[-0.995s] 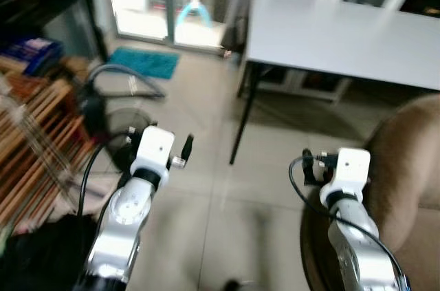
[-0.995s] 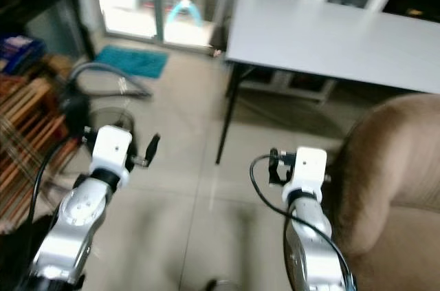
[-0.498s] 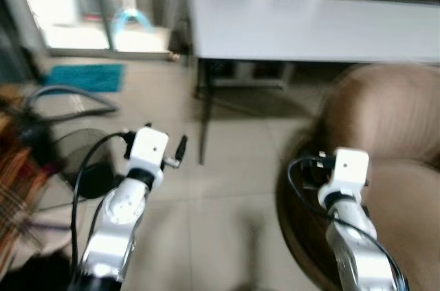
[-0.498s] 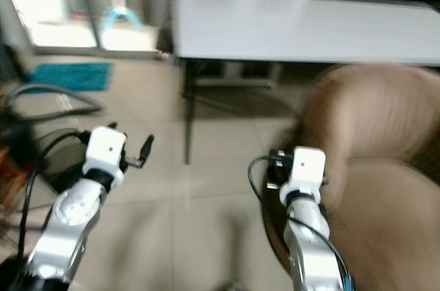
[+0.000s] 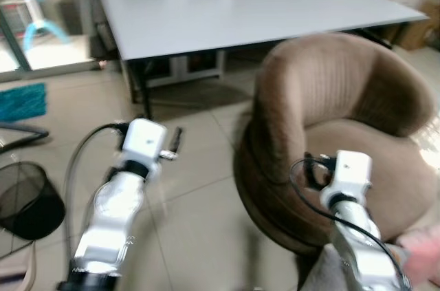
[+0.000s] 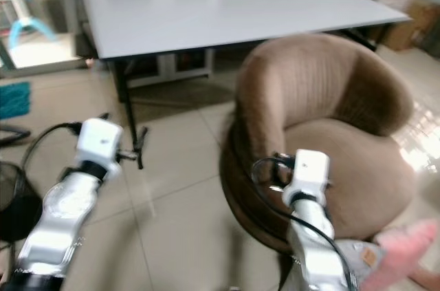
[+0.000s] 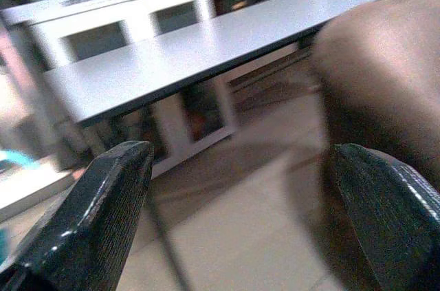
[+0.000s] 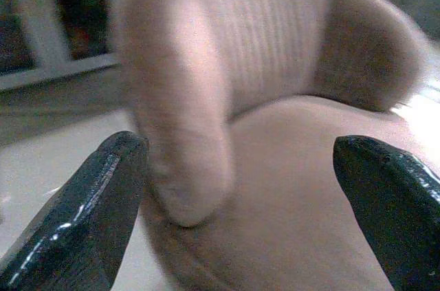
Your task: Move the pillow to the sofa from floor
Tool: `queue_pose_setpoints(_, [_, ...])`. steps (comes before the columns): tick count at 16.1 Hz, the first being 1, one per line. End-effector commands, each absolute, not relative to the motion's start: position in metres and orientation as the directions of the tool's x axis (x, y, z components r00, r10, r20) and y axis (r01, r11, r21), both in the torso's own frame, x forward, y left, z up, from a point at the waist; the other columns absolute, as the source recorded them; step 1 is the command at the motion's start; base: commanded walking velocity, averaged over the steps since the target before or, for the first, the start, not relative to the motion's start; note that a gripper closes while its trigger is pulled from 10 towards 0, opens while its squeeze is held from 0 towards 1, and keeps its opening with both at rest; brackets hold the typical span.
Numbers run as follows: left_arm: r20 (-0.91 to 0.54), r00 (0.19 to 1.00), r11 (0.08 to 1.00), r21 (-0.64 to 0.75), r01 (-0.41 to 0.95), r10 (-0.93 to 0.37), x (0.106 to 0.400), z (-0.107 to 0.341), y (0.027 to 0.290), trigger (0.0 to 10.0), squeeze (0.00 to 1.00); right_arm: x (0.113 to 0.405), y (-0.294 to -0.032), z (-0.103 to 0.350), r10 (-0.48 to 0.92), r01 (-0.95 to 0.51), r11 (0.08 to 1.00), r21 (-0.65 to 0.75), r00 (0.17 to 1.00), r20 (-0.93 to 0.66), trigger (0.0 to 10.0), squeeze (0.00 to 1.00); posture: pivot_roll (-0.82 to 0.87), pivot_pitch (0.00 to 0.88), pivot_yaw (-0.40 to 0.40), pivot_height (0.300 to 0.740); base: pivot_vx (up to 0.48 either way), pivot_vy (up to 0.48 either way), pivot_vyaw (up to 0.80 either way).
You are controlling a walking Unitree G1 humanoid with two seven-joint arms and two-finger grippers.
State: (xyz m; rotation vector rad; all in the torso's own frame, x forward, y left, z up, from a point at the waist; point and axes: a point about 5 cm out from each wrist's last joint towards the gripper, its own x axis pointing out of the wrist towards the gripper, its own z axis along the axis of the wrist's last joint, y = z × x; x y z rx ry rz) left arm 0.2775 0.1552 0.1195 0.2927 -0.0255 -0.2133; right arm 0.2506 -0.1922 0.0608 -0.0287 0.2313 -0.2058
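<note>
- Pillow-wise, the likeliest candidate I can spot is a grey thing (image 6: 402,253) poking in at the lower right of the right eye view, low down right beside the round brown sofa (image 5: 344,119). It's blurry and cut off by the frame edge, so I can't swear it's the pillow.
- Sofa sits right of center in the head views, seat bare, curved back toward the white table (image 5: 240,12) across the top of the frame.
- Left gripper (image 7: 230,215) is held out over the tiled floor (image 5: 192,222), fingers wide apart with nothing between them; its wrist view looks under the table, with the sofa's side at one edge.
- Right gripper (image 8: 237,215) is also spread wide and holding nothing, aimed straight at the sofa seat and armrest.
- My read: the step in hand is just finding and lining up on the pillow, no grasp started yet.
- To do it well, I'd get that grey thing centered in the head view before reaching, then come down on it with both grippers spread, since a soft pillow will squish and slip out of a one-sided pinch.
- Black bin (image 5: 24,198) at the lower left is well clear of all this.
</note>
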Motion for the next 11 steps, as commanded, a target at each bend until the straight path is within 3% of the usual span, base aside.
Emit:
queue_pose_setpoints(1, [0.001, 0.981, 0.939, 0.290, 0.187, -0.196, 0.278, 0.124, 0.161, 10.0, 0.00, 0.253, -0.190, 0.065, -0.212, 0.205, 0.977, -0.052, 0.956, -0.202, 10.0, 0.00, 0.03, 0.000, -0.044, 0.740, 0.000, 0.000, -0.80])
queue_pose_setpoints(11, [0.002, 0.980, 0.950, 0.247, 0.192, -0.199, 0.285, 0.117, 0.144, 10.0, 0.00, 0.251, -0.189, 0.074, -0.203, 0.183, 0.976, -0.117, 0.960, -0.192, 10.0, 0.00, -0.03, 0.000, -0.024, 0.740, 0.000, 0.000, -0.80])
